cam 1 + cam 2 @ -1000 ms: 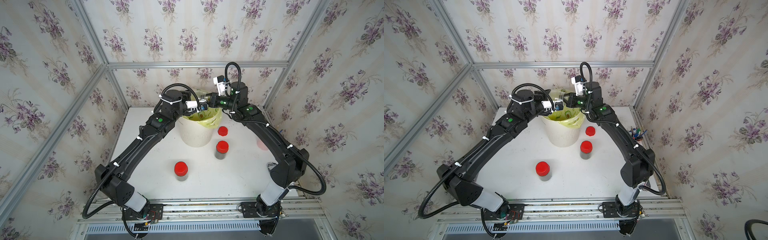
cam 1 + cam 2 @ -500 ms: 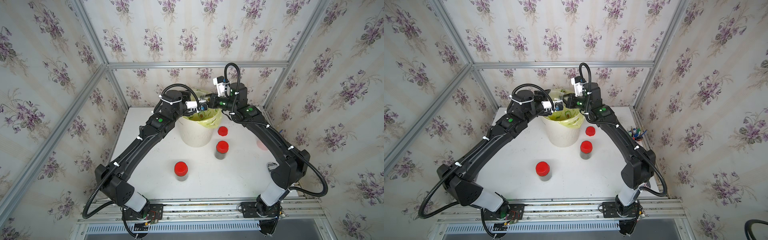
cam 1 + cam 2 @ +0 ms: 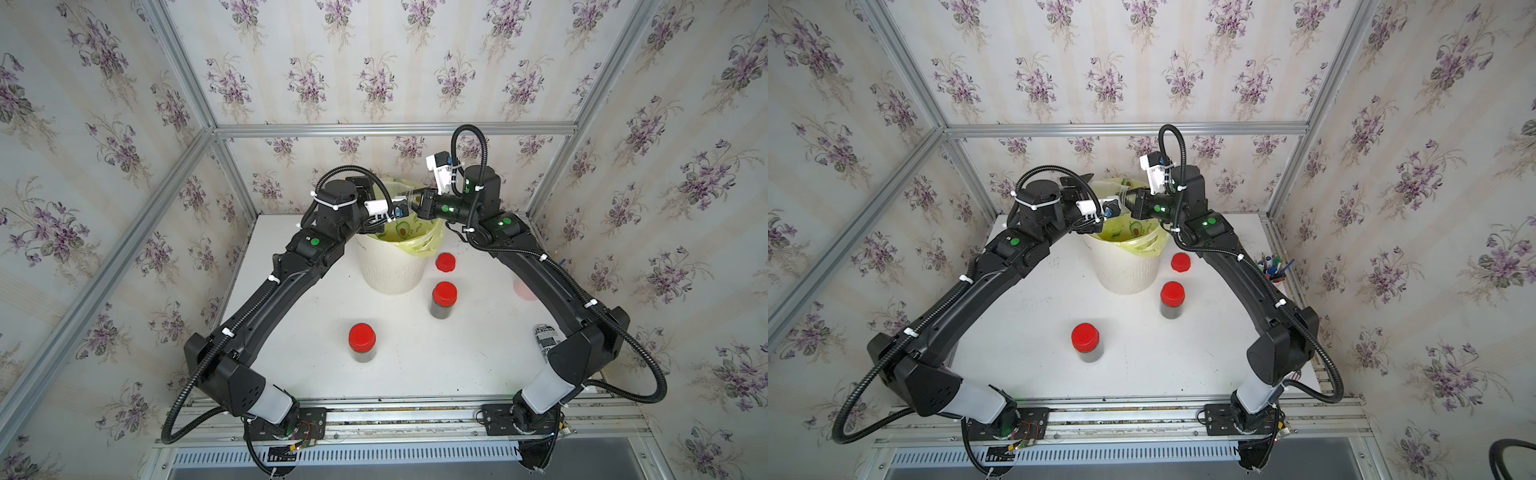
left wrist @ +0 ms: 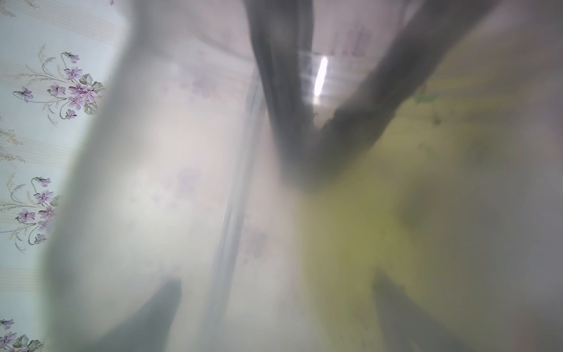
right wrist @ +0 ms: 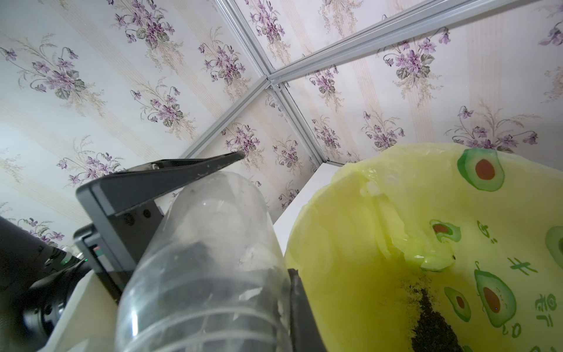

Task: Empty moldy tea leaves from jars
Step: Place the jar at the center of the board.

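The left gripper [image 4: 277, 277] had just let go. Its fingers, clamped a second earlier, now stood spread wide around the empty jar [image 5: 207, 259] without squeezing it. The right gripper [image 3: 415, 198] was pinched almost fully closed on that jar at its threaded mouth end (apparently on the rim wall itself, though the exact contact was hard to make out). The jar therefore hung from the right arm alone. Both arms had shifted slightly over that second.

In both top views the jar lay roughly on its side above the 12 o'clock edge of the bin [image 3: 390, 270], which stood at the 12 o'clock end of the table [image 3: 415, 374]. The left arm reached in from the bin's 9 o'clock and the right from its 3 o'clock. The jar looked clear inside. A dark heap of tea leaves [image 5: 432, 323] lay down in the yellow avocado-print bag [image 5: 396, 213].

I read the release as the end of a handover: the first jar was emptied and passed to the right arm, freeing the left for the next one. A loose cap [image 3: 445, 262] lay at the bin's 4 o'clock. A capped jar [image 3: 444, 300] stood at the bin's 5 o'clock and a second capped jar [image 3: 361, 343] at its 7 o'clock, both still dark with leaves. Roughly a third of the job seemed done.
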`<act>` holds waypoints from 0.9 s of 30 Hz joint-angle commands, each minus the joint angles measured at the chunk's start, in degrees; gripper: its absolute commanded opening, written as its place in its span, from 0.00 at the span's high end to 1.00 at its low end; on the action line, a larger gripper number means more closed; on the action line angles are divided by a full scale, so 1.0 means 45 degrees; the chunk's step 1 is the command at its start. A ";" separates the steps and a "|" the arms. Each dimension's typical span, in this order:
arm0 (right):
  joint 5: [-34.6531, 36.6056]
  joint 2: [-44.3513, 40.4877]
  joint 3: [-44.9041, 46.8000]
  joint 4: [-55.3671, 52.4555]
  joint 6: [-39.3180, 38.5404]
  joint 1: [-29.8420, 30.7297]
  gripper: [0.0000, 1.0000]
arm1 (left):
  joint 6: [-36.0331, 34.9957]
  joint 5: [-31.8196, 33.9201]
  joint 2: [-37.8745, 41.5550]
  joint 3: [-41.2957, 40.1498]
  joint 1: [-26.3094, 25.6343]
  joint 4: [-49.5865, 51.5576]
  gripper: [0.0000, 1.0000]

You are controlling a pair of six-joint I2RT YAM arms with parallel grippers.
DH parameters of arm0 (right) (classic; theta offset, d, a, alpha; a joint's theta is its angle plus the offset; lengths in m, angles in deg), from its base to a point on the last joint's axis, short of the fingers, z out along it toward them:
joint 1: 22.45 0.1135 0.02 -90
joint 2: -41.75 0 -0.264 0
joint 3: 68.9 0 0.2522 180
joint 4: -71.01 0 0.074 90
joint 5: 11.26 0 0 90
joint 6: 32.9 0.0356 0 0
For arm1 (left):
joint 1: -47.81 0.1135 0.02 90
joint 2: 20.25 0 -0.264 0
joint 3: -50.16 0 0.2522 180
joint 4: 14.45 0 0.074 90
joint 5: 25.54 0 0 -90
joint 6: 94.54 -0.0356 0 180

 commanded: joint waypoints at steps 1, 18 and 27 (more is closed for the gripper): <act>0.0021 -0.0381 0.0053 -0.0335 -0.0368 -0.0193 1.00 | 0.0843 -0.0066 0.0332 -0.0219 0.0226 -0.0405 0.01; 0.3546 -0.2898 0.0097 -0.6363 -0.3658 0.0328 1.00 | 0.6068 0.2043 0.1841 -0.1590 0.1736 -0.1081 0.00; 0.5618 -0.2451 -0.0578 -0.9444 -0.4267 0.2644 1.00 | 1.0027 0.4720 0.0706 0.0528 0.1817 0.0565 0.00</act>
